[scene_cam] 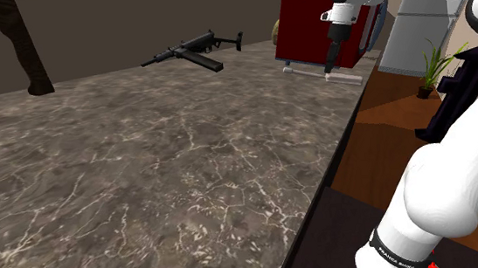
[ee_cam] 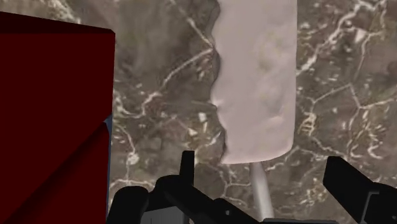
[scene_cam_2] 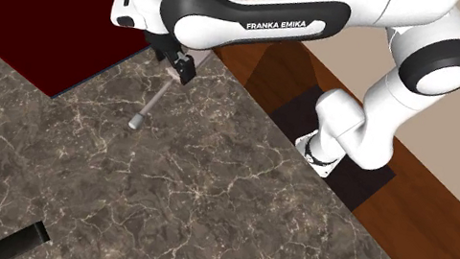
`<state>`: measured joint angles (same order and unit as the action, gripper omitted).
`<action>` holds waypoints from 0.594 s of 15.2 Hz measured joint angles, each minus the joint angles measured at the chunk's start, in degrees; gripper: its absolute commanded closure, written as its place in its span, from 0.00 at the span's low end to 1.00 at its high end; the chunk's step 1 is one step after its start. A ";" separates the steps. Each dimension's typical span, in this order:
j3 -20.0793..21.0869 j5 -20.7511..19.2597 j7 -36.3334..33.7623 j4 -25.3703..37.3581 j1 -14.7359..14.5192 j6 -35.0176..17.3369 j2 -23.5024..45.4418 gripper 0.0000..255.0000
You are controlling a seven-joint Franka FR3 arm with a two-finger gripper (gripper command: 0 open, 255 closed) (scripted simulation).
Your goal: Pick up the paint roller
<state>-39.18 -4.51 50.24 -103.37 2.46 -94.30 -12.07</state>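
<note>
Countertop (scene_cam: 144, 180): flat brown stone, pale veins cracking across it.
Paint roller (ee_cam: 254, 83): pale, nubbly cylinder on a thin grey shaft, lying on the countertop just beside the smooth dark red box (ee_cam: 51, 114).
Shoulder view: a black gun-shaped object (scene_cam: 191, 52) far across the countertop.
Second exterior view: the shaft's thicker grey end.
Gripper (ee_cam: 267, 184): fingers wide apart, astride the shaft without touching it — gripping nothing.

The tabletop (scene_cam: 145, 189) looks like veined stone; the paint roller (ee_cam: 254, 83) has a pale, bumpy sleeve; the floor (scene_cam_2: 439, 229) is brown wood.
</note>
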 measured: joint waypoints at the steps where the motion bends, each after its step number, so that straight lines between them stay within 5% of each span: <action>1: 0.04 -0.09 -0.13 -1.06 0.01 -0.94 -0.14 0.00; 3: 0.06 -0.35 -0.19 -2.56 0.11 -2.12 -0.54 0.00; 4: 0.03 -0.36 -0.18 -2.89 0.13 -2.45 -0.54 1.00; 9: 0.01 -0.37 -0.14 -3.23 0.14 -2.81 -0.57 1.00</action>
<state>-39.16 -4.88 50.10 -106.60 2.60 -97.11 -12.64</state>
